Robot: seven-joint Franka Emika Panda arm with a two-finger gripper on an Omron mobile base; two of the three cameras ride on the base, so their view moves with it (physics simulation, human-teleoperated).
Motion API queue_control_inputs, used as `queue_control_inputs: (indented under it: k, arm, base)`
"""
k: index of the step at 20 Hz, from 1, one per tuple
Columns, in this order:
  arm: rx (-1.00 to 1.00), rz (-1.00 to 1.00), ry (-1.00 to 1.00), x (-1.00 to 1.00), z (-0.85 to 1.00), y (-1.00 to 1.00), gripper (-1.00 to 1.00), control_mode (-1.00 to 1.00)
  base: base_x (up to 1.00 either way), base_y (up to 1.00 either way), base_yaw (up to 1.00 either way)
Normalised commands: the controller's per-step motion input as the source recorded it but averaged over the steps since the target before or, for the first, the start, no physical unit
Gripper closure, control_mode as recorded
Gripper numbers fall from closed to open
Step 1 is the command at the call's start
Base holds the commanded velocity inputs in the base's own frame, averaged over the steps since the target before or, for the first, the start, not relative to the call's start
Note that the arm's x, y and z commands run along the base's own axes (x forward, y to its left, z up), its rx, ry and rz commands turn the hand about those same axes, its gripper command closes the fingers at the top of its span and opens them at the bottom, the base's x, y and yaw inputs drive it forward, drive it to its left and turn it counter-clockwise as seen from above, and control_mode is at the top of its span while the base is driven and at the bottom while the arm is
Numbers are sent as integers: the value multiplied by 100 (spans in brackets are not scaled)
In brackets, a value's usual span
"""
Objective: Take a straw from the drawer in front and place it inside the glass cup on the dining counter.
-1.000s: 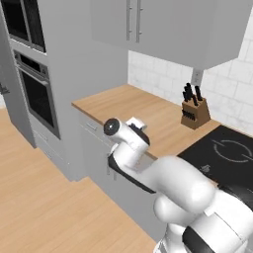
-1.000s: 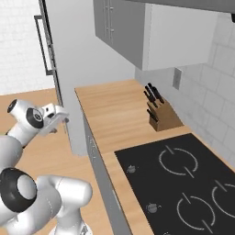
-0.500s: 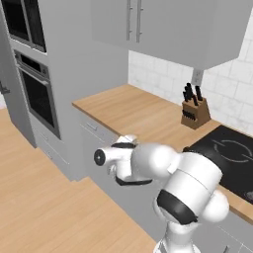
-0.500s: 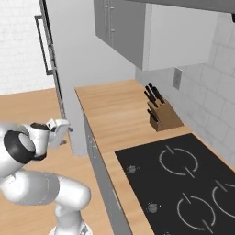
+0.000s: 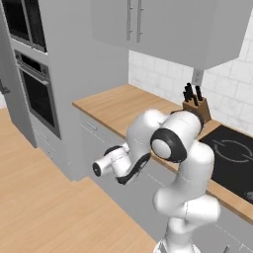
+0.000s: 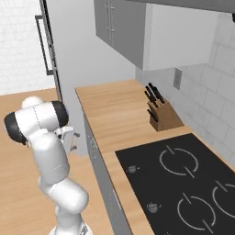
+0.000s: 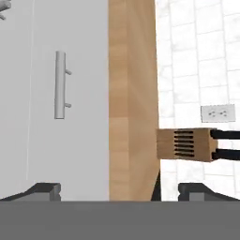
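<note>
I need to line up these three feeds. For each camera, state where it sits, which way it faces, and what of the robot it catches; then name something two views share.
Left base view: behind-left of the arm, facing the wall counter and oven; white arm fills the middle.
Right base view: behind-right, looking along the counter and cooktop; arm at left.
Hand view: on the hand, rolled sideways, facing a drawer handle; dark fingertips at bottom.
All share the knife block.

Drawer, light-grey, flat-fronted [image 7: 79, 117]: seen shut, no interior shown. It is set directly beneath the edge of the light-wood wall counter top [image 7: 131, 93], its face touching that edge. A slim metal bar handle [image 7: 60, 84] is mounted on two short posts, parallel to the counter edge and near it. The same front [image 5: 95, 129] is seen just under the counter's near end.
</note>
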Motion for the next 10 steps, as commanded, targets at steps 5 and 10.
queue_control_inputs:
  k: [5,10]
  arm:
    - [-22,-18,-4,44,-47,0,-100,-100]
    - [-19,-16,-3,48,-44,0,-100,-100]
  base:
    - [0,0,0]
    - [0,0,0]
